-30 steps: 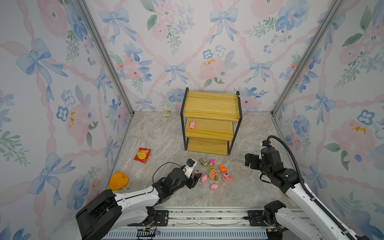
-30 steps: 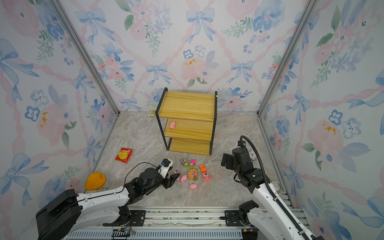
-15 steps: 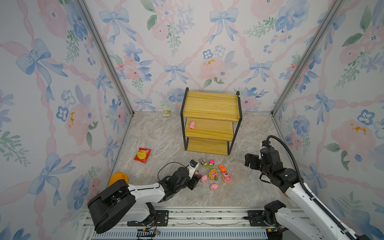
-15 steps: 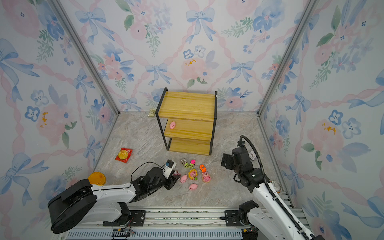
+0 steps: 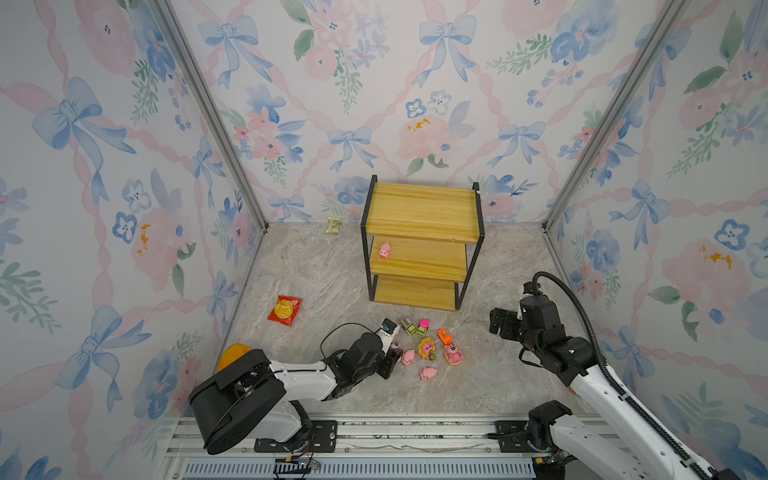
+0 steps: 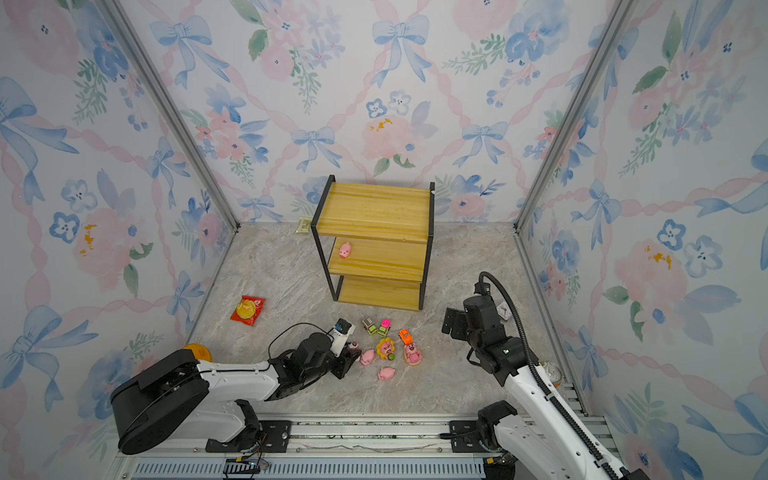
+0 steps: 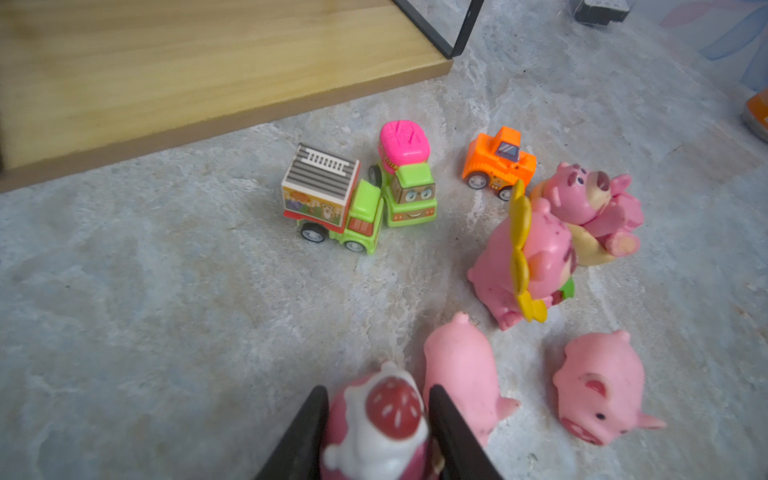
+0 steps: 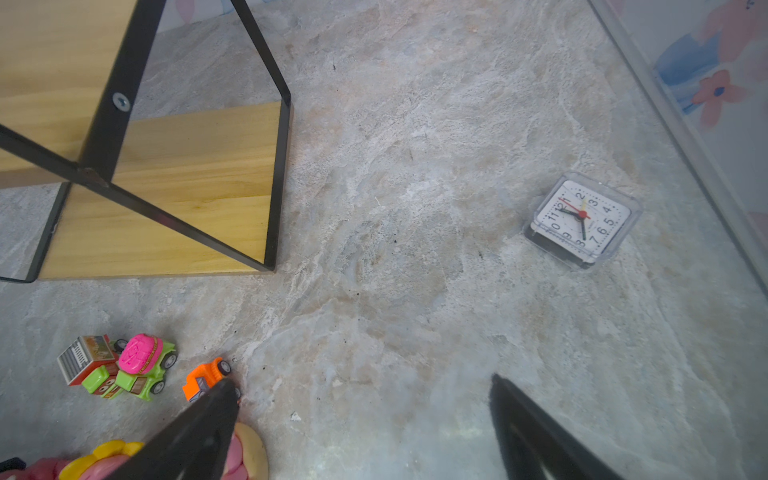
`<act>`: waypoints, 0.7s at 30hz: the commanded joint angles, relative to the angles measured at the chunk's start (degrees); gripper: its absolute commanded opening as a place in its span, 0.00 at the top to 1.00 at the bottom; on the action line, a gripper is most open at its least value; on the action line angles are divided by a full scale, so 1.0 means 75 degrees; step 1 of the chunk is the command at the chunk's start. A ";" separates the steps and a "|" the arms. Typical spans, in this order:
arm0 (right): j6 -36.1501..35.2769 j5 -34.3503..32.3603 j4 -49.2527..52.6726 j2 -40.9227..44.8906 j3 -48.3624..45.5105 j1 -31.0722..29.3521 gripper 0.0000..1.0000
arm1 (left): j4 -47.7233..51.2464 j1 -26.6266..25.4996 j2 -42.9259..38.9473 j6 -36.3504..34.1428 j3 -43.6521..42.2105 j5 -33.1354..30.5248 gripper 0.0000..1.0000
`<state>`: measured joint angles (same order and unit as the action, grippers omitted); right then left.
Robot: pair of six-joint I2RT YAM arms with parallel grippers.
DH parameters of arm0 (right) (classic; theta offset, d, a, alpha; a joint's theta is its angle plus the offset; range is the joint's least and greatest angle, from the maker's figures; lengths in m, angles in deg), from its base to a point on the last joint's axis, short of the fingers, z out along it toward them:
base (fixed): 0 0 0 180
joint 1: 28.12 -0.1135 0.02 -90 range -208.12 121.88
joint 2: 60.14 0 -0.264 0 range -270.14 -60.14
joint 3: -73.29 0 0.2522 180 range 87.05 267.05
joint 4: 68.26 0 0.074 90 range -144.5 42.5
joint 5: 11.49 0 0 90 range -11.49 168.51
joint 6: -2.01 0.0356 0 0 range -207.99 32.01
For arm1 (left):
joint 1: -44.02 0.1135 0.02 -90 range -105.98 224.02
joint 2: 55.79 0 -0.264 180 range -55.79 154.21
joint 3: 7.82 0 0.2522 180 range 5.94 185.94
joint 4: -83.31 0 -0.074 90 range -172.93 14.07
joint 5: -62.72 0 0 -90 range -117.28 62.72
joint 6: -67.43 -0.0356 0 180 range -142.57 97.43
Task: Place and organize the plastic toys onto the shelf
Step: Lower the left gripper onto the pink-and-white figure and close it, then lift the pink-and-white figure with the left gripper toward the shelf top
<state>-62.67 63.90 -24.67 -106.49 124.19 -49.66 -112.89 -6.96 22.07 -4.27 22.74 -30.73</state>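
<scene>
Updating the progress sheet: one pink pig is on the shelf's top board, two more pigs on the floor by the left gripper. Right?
Wrong board. The pink pig lies on the middle board of the shelf, not the top one, as both top views show. The rest holds: two more pigs are on the floor by the left gripper.

Between the black fingers [image 7: 309,428] of the left gripper [image 7: 378,392] we see a pink bear figurine [image 7: 374,440] with a white-seeded red cap. Just beside the fingertips lie two plain pink pigs [image 7: 459,370]. Farther ahead: an orange car [image 7: 498,164], a pink-and-green car [image 7: 405,183], a green truck [image 7: 332,199] with a grey-striped roof. The floor [image 7: 166,311] is marbled grey.
</scene>
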 commanded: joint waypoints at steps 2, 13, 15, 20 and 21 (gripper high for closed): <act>0.0045 -0.0064 0.0107 0.0129 -0.0087 -0.0081 0.03 | 0.0060 -0.0046 0.0197 0.0165 0.0172 -0.0185 0.66; 0.0043 -0.0243 0.0266 0.0343 -0.0116 -0.0075 0.03 | 0.0078 -0.0042 0.0172 -0.0057 0.0274 -0.0033 0.77; 0.0046 -0.0243 0.0299 0.0350 -0.0117 -0.0070 0.03 | 0.0140 -0.0040 0.0011 -0.0171 0.0280 0.0050 0.79; 0.0023 -0.0243 0.0332 0.0326 -0.0084 -0.0081 0.03 | 0.0865 -0.0043 -0.0548 -0.0415 0.0599 0.0096 0.79; 0.0022 -0.0232 0.0337 0.0300 -0.0061 -0.0079 0.03 | 0.1074 -0.0037 -0.0678 -0.0471 0.0695 0.0085 0.79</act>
<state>-62.67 63.02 -24.41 -104.37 124.08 -49.66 -108.45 -6.96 19.73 -5.47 25.12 -30.84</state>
